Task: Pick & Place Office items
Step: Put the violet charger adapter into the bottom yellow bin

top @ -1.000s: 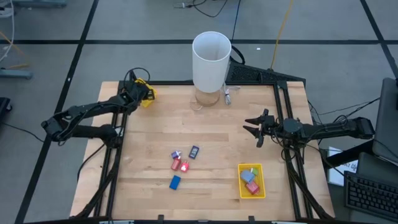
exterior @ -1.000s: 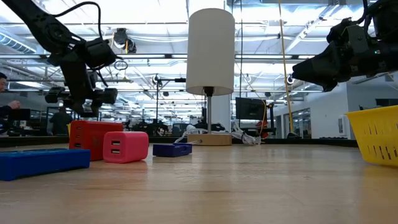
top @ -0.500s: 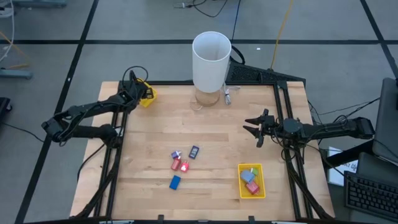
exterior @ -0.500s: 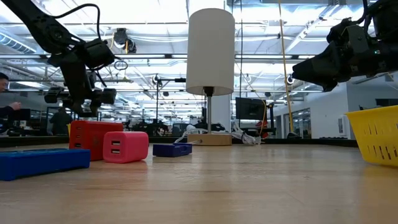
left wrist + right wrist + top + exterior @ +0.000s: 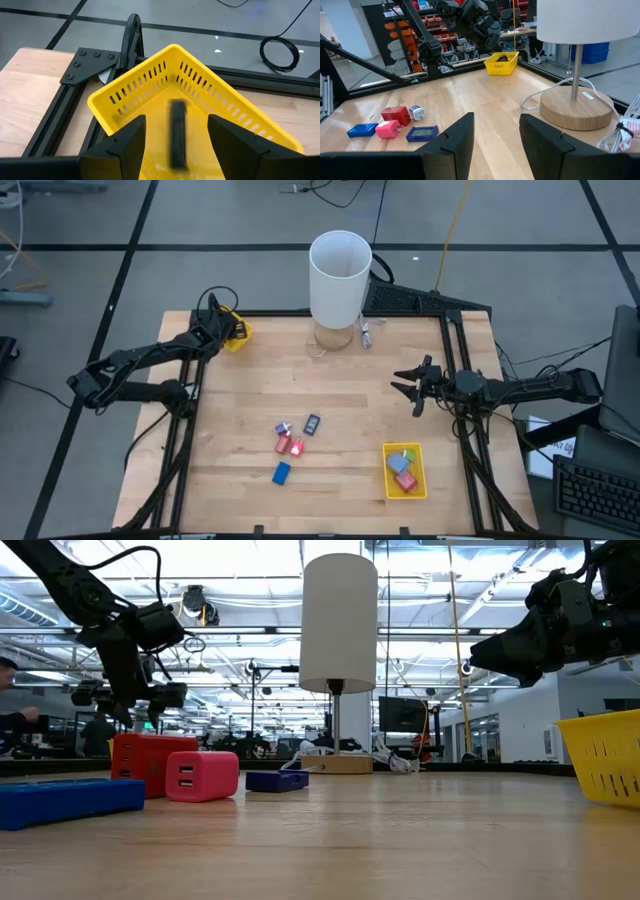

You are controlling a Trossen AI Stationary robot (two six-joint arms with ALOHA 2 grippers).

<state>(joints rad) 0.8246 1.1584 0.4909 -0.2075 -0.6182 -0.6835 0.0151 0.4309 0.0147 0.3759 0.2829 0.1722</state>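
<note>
My left gripper [image 5: 176, 145] hangs open over a yellow tray [image 5: 200, 85] at the table's far left corner [image 5: 236, 332]. A black piece [image 5: 177, 134], smeared by motion, shows between the fingers and above the tray's floor, touching neither finger. Loose office items lie at mid-table: a red one [image 5: 283, 445], a pink one [image 5: 296, 447], a blue one [image 5: 282, 472] and a dark blue one [image 5: 312, 423]. My right gripper [image 5: 408, 388] waits open and empty near the right edge, above the table.
A tall white cylinder on a round wooden base [image 5: 340, 275] stands at the far middle, with a cord beside it. A second yellow tray [image 5: 421, 470] with several small pieces sits near the front right. Black frame rails run along the table's edges.
In the low view my left gripper's fingers have parted a little over the far-left yellow tray. Neither arm has shifted, and the loose items at mid-table lie as before.
</note>
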